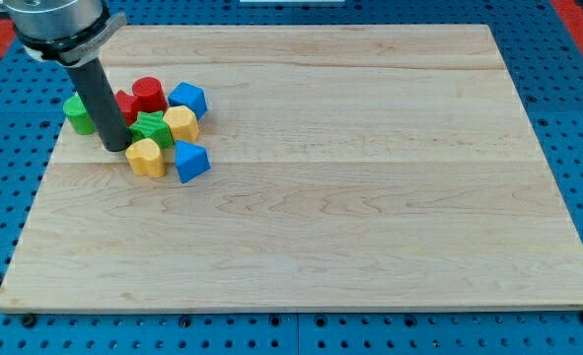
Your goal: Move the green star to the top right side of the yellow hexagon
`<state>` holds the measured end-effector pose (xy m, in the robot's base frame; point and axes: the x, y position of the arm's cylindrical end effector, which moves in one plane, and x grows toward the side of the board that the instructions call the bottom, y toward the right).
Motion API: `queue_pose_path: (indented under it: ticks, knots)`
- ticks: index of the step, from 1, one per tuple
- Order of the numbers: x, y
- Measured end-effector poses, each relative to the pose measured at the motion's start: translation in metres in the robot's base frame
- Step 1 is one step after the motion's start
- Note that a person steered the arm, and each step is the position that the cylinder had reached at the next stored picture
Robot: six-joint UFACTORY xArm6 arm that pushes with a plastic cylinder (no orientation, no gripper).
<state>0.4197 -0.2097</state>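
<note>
In the upper left of the frame, my tip (pixel 115 146) rests on the wooden worktop (pixel 350 197), at the left edge of a tight cluster of blocks. There is no hand on this arm, only the dark rod, so nothing is clenched or released.

The green star (pixel 153 128) sits just right of my tip, touching it or nearly so. The yellow hexagon (pixel 182 122) lies directly against the star's right side. Below the star, a second yellow block (pixel 146 157), rounded in shape, sits just beside my tip's lower right.

A blue block (pixel 190 161) lies right of that yellow one, and another blue block (pixel 187 99) sits above the hexagon. A red cylinder (pixel 149 93) stands at the cluster's top, with a red block (pixel 125 104) partly hidden behind the rod. A green cylinder (pixel 77 113) sits left of the rod.
</note>
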Motion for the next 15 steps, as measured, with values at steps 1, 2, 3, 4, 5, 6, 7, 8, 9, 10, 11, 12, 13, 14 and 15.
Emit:
queue_pose_path:
  ticks: [1, 2, 3, 4, 5, 6, 7, 8, 9, 10, 11, 12, 13, 14, 15]
  knots:
    - [-0.001, 0.005]
    - [-0.025, 0.041]
    - [-0.047, 0.072]
    - [-0.048, 0.075]
    - [-0.037, 0.054]
    - [-0.027, 0.073]
    - [-0.024, 0.101]
    - [-0.038, 0.101]
    - [-0.062, 0.101]
    - [-0.083, 0.101]
    - [-0.078, 0.069]
    - [-0.056, 0.041]
    - [-0.090, 0.043]
    - [-0.118, 0.041]
    - [-0.124, 0.054]
